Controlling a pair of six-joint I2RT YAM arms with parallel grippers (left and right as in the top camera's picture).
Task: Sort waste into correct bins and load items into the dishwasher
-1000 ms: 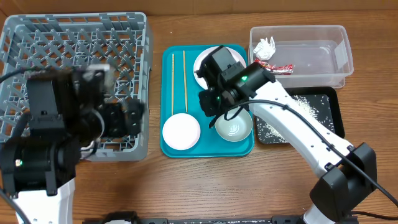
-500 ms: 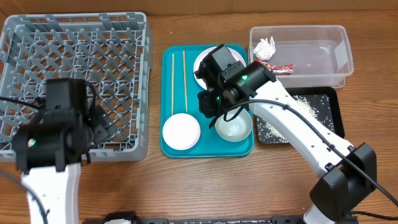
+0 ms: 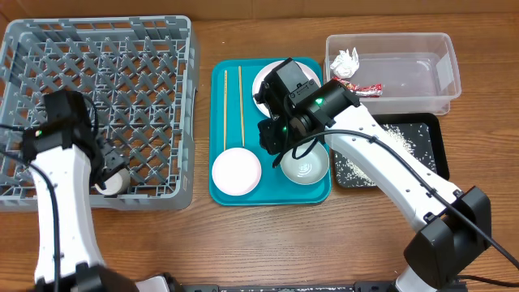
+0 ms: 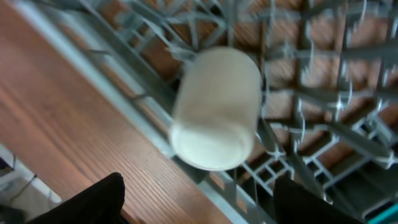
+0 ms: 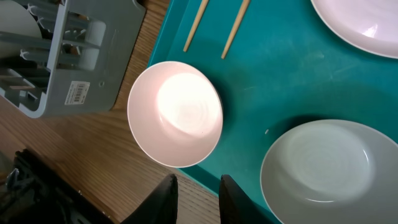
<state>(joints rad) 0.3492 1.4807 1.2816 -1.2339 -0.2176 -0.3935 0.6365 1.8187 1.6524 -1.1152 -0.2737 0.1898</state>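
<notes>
A white cup [image 3: 111,180] lies on its side near the middle of the grey dish rack's front edge. In the left wrist view the cup [image 4: 216,109] rests on the rack lattice [image 4: 323,93]. My left gripper [image 3: 102,161] is just above it, open wide and empty [image 4: 199,211]. My right gripper [image 3: 272,136] hovers over the teal tray, narrowly open and empty [image 5: 198,196]. Below it are a pale-pink bowl [image 5: 175,113] and a grey-green bowl [image 5: 329,171]. The white plate [image 3: 263,85] is partly hidden by the right arm. Two chopsticks [image 3: 233,105] lie on the tray.
The teal tray [image 3: 223,77] sits mid-table. A clear tub [image 3: 413,73] at the back right holds a white tissue [image 3: 345,60] and a red wrapper [image 3: 365,88]. A black tray [image 3: 422,150] in front of it holds rice grains [image 3: 397,138].
My left arm has swung left and down to the middle of the rack's front edge, and the white cup now shows lying there. The right arm has not moved.
</notes>
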